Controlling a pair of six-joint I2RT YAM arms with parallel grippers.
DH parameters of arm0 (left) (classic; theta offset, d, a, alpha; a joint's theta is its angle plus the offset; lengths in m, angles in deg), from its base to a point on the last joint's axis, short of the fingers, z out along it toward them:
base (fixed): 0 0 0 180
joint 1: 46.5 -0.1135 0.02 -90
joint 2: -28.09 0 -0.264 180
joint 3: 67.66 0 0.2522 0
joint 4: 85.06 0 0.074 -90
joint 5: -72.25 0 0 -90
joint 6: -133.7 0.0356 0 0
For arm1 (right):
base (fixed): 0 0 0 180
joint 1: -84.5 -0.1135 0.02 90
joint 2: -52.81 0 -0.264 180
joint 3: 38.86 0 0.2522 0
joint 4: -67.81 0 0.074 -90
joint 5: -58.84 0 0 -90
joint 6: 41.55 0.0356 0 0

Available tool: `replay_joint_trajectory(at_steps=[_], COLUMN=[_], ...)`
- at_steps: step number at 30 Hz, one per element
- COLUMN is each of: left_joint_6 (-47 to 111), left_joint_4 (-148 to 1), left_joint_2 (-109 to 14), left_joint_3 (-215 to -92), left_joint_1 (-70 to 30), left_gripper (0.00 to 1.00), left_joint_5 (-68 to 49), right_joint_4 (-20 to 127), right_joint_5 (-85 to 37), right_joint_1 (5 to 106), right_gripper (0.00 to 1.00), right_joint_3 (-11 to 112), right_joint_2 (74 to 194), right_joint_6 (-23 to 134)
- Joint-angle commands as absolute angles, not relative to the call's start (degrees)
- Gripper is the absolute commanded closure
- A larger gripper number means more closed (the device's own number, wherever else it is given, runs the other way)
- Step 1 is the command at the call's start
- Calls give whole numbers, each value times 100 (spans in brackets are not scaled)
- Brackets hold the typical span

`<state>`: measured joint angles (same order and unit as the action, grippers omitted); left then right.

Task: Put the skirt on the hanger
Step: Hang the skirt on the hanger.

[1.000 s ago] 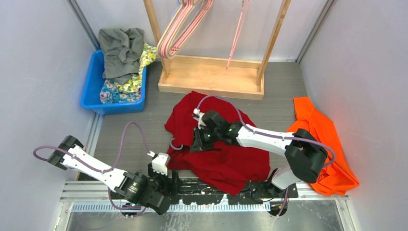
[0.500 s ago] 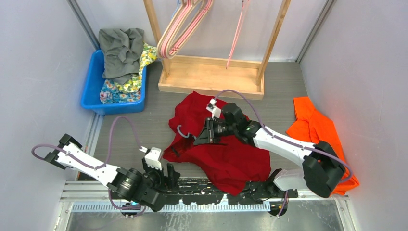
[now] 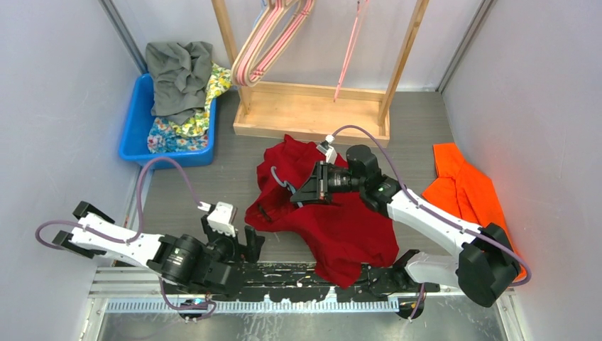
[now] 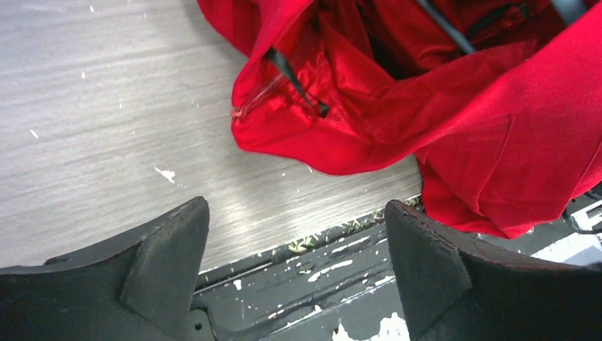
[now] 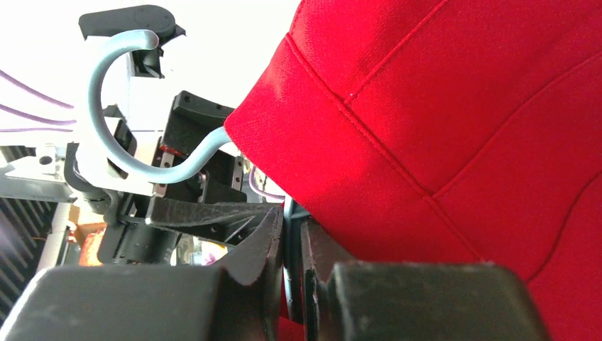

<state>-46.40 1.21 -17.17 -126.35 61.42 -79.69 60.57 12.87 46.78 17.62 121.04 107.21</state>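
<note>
Our right claw (image 3: 307,193) pinches the hanger below its hook (image 3: 278,177); our left claw (image 4: 297,213), wide open and empty, faces the red skirt's hem just ahead.

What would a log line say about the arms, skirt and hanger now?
left gripper: open, empty | right gripper: shut on hanger | hanger: hook sticks out past waistband

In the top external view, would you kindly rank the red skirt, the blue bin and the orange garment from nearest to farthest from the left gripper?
From the left gripper:
1. red skirt, just ahead and to its right, its near edge close to the open jaws.
2. blue bin, farther back on the left, against the wall.
3. orange garment, across the table by the right wall.
</note>
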Motion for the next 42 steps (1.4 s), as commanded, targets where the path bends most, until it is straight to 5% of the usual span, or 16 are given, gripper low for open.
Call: replay_joint_trajectory(at_steps=[1,7,18,20,25,30,36,39,42], left_joint_6=[-2755,-121,1953,2106,2215,2243,2377,2571,2827], left_joint_4=[-914,-2908,-4189,-4336,-4306,-4185,-4185,-4220,-4265], left_joint_2=[-2030,-2343,-2848,-2796,-2578,-2448,-2585,-2684,-2732], left_joint_3=[-13288,-13579,-13626,-13590,-13589,-13738,-14097,-14355,-14600], left_joint_1=[5700,5003,3756,3365,2605,2081,1810,1810,1807], left_gripper=[3,0,0,13,75,100,100,87,63], left_joint_5=[-8230,-7117,-5652,-5183,-4587,-4466,-4058,-3753,-3290], right_joint_4=[6774,6602,6600,6600,6428,6351,6274,6265,6288], right_joint_5=[1644,1687,1762,1799,1895,2003,2248,2401,2531], right_joint_1=[4810,4901,4948,4962,5088,5295,5653,5887,6047], right_gripper=[99,99,99,99,99,99,99,99,99], right_joint_3=[1930,2030,2065,2107,2323,2527,2868,3009,3100], right_joint_2=[11725,11686,11701,11675,11582,11533,11495,11491,11492], right_joint_6=[10957,10900,10919,10948,10968,11013,11143,11222,11293])
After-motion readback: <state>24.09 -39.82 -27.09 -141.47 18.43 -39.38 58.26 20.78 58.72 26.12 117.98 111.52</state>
